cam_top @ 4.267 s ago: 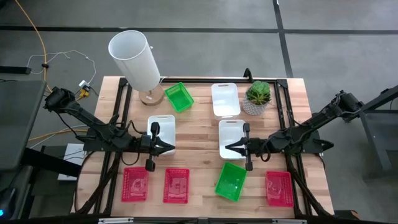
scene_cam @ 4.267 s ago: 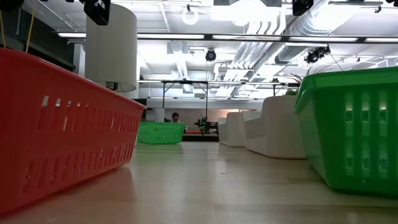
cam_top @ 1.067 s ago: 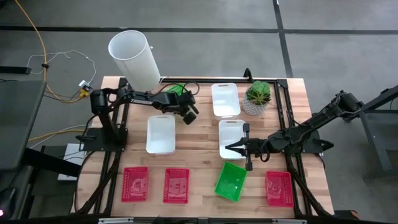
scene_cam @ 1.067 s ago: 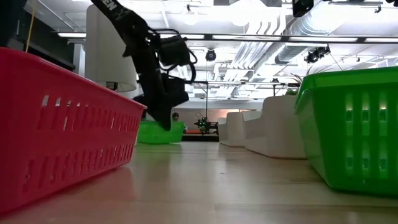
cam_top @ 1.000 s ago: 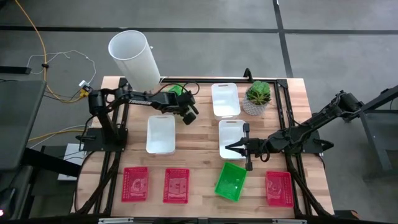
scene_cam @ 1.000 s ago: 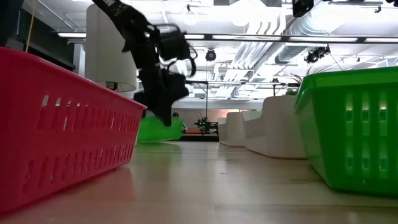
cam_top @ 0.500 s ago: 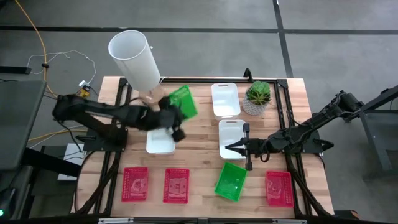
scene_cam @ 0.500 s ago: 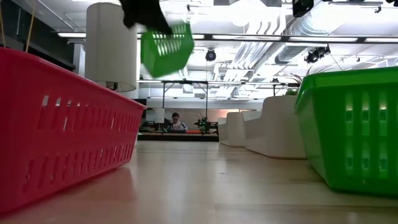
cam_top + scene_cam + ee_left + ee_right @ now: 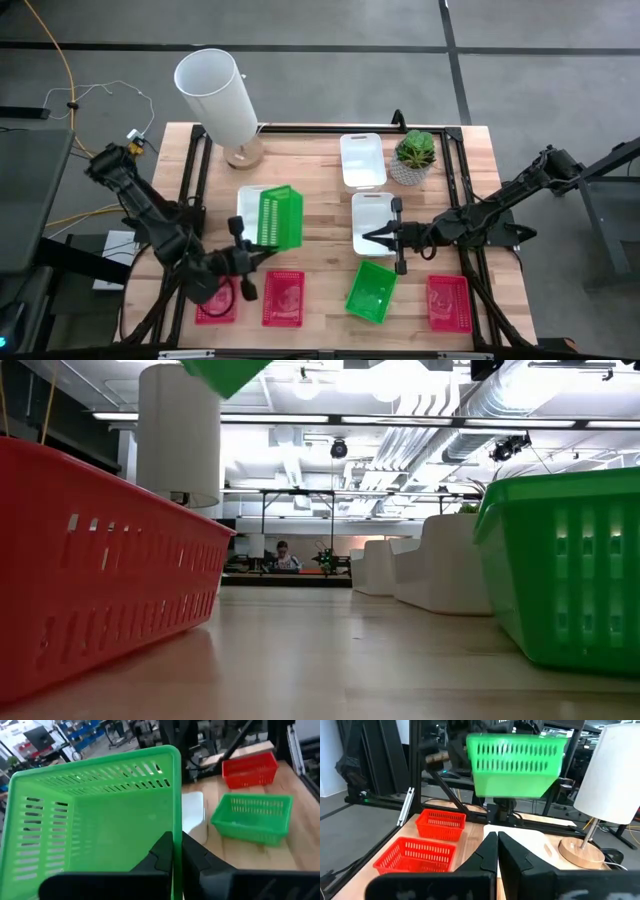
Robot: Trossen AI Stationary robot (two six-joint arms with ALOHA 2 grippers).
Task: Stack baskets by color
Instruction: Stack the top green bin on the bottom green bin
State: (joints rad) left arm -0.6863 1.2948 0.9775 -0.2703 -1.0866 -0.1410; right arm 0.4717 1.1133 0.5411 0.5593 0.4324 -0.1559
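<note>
My left gripper [image 9: 262,250] [image 9: 176,856] is shut on a green mesh basket [image 9: 281,215] [image 9: 515,762] and holds it in the air above a white basket [image 9: 250,205] at mid left. Only a corner of the held basket [image 9: 225,374] shows in the low view. My right gripper [image 9: 382,238] [image 9: 497,845] is shut, holds nothing, and hovers over another white basket [image 9: 372,215]. A second green basket [image 9: 370,291] rests on its bottom near the front. Red baskets [image 9: 283,298] [image 9: 449,302] stand along the near edge, and another [image 9: 217,303] is partly hidden under my left arm. My left gripper pinches one side wall of the green basket at its rim [image 9: 176,832], one finger [image 9: 161,851] inside the basket and the other [image 9: 194,860] outside. The fingers come nearly level from the table's near left. The basket is lifted clear and tipped steeply, its opening facing the arm.
A tall white cylinder on a wooden foot [image 9: 218,95] stands at the far left. A small potted plant [image 9: 415,152] stands at the far right, beside a third white basket [image 9: 362,160]. Bare wood lies in the middle between the two arms.
My left gripper has lifted the green basket off the table beside the white cylinder's foot. It has swung the basket toward the near edge, up over the mid-left white basket. The wrist has rolled, and the basket has gone from flat to tipped on its side.
</note>
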